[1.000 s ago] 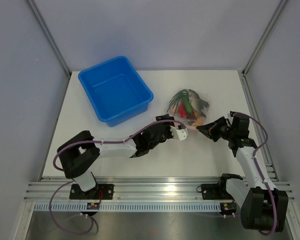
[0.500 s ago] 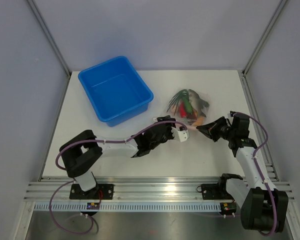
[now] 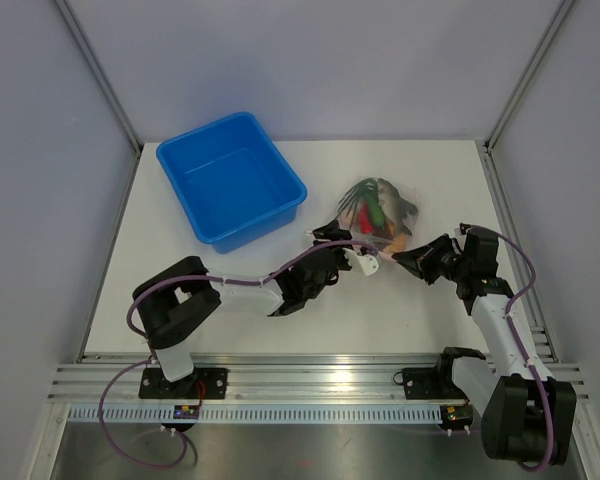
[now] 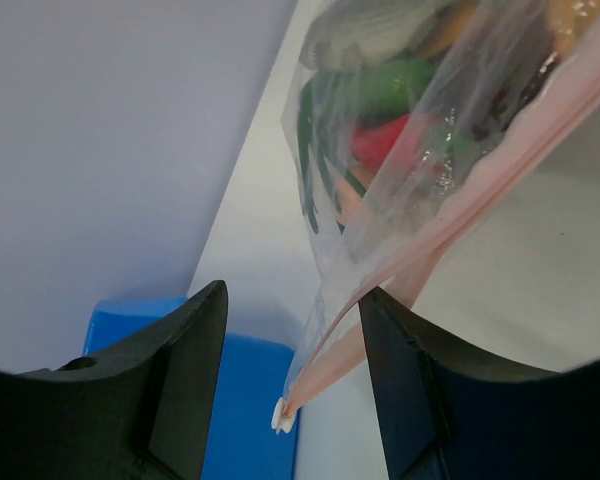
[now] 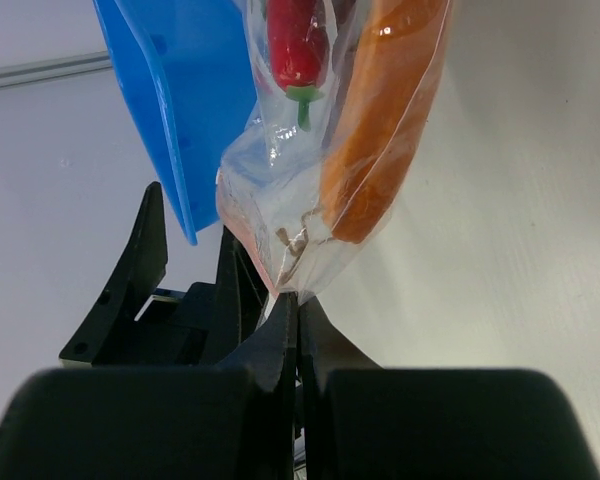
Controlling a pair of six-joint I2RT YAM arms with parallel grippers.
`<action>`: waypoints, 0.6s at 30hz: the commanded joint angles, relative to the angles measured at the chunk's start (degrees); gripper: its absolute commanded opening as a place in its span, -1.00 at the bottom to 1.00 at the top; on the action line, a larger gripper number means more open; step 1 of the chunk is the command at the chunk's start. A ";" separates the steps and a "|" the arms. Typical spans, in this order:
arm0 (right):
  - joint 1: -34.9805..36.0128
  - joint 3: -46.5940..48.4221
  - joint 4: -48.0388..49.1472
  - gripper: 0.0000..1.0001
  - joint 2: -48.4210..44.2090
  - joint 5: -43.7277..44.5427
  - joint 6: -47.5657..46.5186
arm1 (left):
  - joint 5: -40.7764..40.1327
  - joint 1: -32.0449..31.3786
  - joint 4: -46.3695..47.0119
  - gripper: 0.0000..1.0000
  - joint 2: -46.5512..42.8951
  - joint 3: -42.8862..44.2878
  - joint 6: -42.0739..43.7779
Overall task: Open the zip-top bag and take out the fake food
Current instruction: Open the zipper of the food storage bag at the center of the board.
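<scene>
**Left arm swung inward toward the bag; right claw pinching a corner**

Since a second ago, the near joint of the left arm [image 3: 175, 305] has swung to the right above the table [image 3: 430, 320], and the left claw [image 3: 364, 262] has crept slightly up toward the bag [image 3: 378, 212]. The bag, the right arm and the blue tub [image 3: 230, 190] lie as they did.

The clear bag rests on the table to the right of the tub and apart from it, between the two claws. The toy food [image 3: 372, 214] is packed inside. A grey fish, green pieces, a red chili [image 5: 298, 40] and a long orange piece [image 5: 380, 130] show through the plastic.

The left claw is released. Its fingers stand apart on either side of the pink zip strip [image 4: 450, 215], which runs between them to a small white slider [image 4: 280, 415] at its end. Whether either finger touches the strip cannot be told.

The right claw [image 3: 400, 258] is clenched, grasping the near corner of the bag between its closed tips. The plastic bunches just above them.
</scene>
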 commanded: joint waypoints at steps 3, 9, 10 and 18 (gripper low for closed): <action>-0.31 -0.30 2.92 -1.00 -0.82 -2.13 0.20 | -2.76 -0.40 8.20 0.15 -2.64 -0.38 -1.29; -0.31 -0.39 3.09 -1.00 -0.74 -2.30 0.29 | 0.67 -0.31 2.23 -0.09 -2.12 1.46 -1.73; -0.31 -0.39 3.09 -1.00 -0.74 -2.30 0.29 | 1.72 -0.31 0.31 -0.30 -1.94 1.72 -1.65; -0.31 -0.48 3.01 -1.00 -0.82 -2.13 0.20 | 5.94 -0.22 -6.64 -0.77 -3.25 3.39 -6.11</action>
